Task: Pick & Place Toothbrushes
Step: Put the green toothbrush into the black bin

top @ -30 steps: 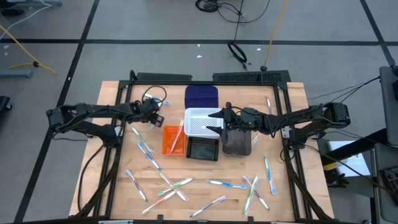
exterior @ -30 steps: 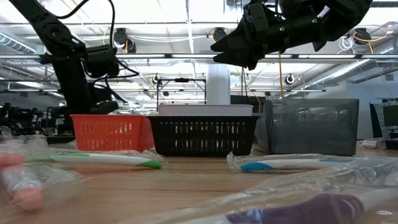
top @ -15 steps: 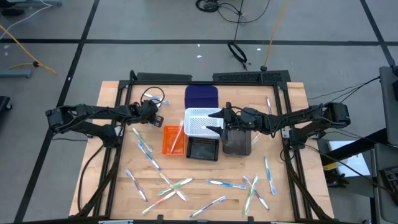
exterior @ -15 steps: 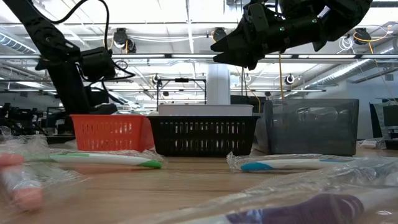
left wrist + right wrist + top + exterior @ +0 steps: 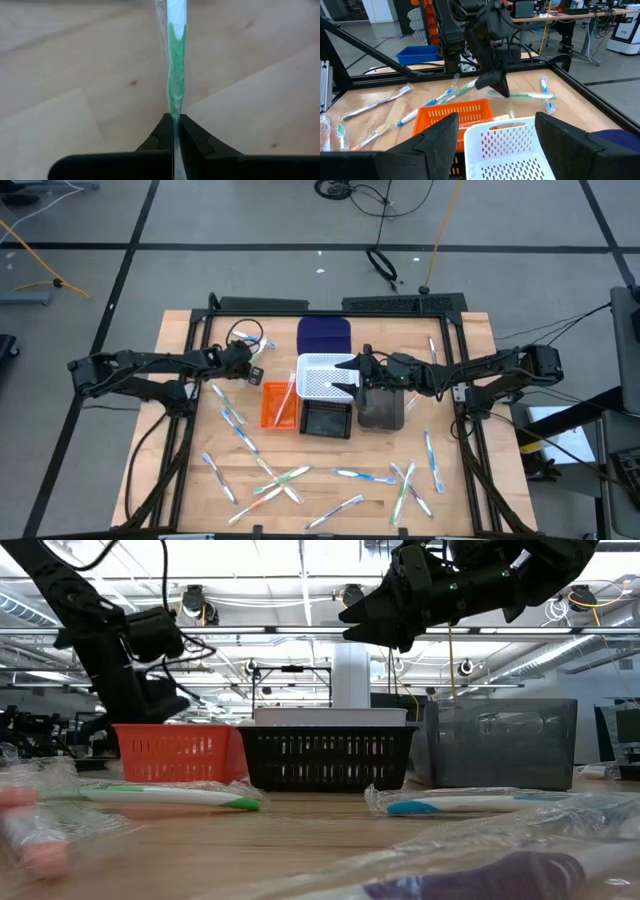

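Grip is set: the left gripper (image 5: 175, 131) is clamped on a green toothbrush (image 5: 176, 75) near the table's far-left part. It should be carried level to the orange bin (image 5: 278, 404); the right gripper (image 5: 345, 376) waits wide-jawed above the white bin (image 5: 322, 376).

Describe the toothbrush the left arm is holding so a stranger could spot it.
Start at the cluster of bins mid-table and find the orange bin. Just beyond its far left corner, the left gripper has its jaws shut on a green toothbrush. Unlike the others lying on the table, it is held in a gripper.

Two blk jointed arms, blk cables
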`<state>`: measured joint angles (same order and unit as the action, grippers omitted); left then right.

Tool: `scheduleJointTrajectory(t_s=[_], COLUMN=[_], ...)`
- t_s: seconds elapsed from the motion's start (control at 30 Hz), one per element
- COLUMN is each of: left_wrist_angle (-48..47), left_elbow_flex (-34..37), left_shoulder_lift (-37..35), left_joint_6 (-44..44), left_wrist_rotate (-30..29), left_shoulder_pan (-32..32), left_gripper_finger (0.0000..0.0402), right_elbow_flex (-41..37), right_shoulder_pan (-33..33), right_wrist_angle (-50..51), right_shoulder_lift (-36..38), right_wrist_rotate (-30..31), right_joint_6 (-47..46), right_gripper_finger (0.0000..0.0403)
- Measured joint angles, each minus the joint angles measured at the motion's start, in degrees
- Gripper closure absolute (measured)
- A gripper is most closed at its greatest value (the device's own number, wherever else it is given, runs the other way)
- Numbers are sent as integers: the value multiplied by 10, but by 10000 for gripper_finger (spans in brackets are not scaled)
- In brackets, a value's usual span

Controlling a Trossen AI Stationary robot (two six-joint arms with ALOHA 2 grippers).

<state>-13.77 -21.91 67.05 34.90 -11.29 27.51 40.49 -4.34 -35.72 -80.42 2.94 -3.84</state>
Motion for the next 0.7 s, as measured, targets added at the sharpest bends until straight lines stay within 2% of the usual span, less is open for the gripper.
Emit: scheduleJointTrajectory(t_s=[0.23,0.43,0.57,0.7], left_wrist_angle=[-23,-18,20,97], left_elbow_flex=[0,0,0,0], left_shoulder_lift=[-92,-170,-203,-210], left_joint_6=[-16,-30,-48,-79], left_wrist_rotate=[0,8,15,25], left_shoulder_pan=[-3,-33,-67,-104], left_gripper_finger=[400,400,400,400], right_elbow_flex=[0,0,0,0], right_shoulder_pan=[0,0,0,0], right_wrist_angle=[0,0,-2,-13], right_shoulder_lift=[0,0,0,0], right_wrist_rotate=[0,0,0,0], right_joint_6=[0,0,-14,-25], right_gripper_finger=[149,149,149,149])
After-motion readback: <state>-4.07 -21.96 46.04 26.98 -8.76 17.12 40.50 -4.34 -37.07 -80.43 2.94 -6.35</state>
